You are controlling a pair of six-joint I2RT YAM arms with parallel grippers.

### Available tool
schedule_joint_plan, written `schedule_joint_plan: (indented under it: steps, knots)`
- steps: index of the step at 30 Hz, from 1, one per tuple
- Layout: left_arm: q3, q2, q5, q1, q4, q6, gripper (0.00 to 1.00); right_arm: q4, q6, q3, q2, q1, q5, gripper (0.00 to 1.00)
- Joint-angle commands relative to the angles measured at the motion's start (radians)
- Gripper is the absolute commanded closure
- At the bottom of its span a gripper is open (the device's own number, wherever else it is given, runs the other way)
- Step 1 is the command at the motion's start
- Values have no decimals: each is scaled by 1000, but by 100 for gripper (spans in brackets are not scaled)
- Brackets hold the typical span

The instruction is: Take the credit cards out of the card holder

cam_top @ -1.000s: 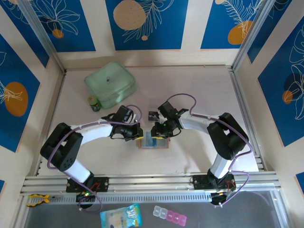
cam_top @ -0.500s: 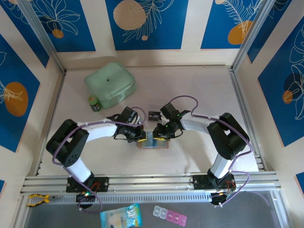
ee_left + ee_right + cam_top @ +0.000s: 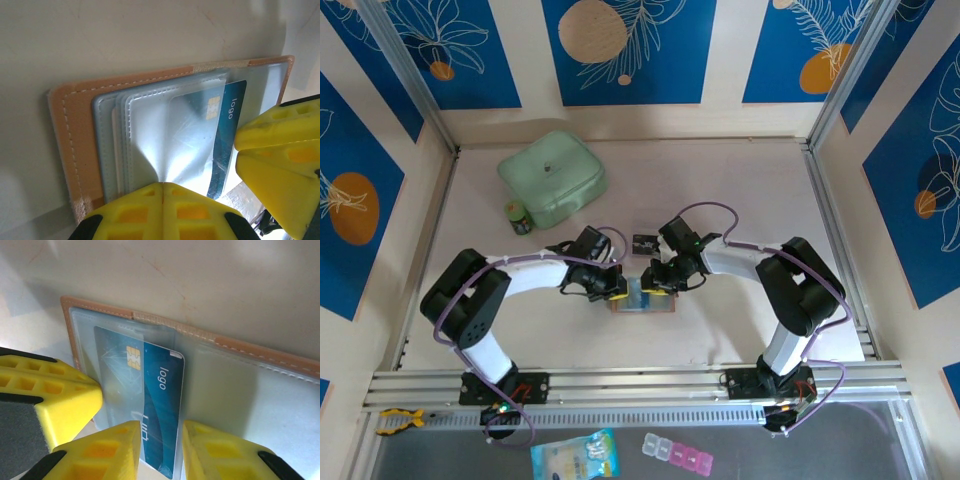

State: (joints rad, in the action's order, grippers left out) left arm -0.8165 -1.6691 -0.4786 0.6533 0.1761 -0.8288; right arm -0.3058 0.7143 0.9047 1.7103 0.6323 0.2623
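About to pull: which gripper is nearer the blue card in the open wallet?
Right gripper: it straddles one end of the card; the left gripper, shut, sits at the clear sleeves beside it.

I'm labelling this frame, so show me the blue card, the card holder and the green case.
blue card (image 3: 161, 390): right wrist view, printed face.
card holder (image 3: 75, 142): left wrist view, tan leather border.
green case (image 3: 552, 177): top external view, lid.

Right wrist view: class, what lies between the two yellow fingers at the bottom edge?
The lower end of the blue credit card, which is partly tucked in a clear pocket of the tan card holder. The right wrist view shows it.
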Motion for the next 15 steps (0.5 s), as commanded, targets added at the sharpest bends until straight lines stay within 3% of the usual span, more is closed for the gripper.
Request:
schedule_joint_plan:
  steps: [1,15]
  knots:
    - [-8,-19,7,8,32,14,100,10,8,-15,19,-6,34,71]
    - [-13,-41,9,8,42,16,100,83,28,-47,26,-21,85,72]
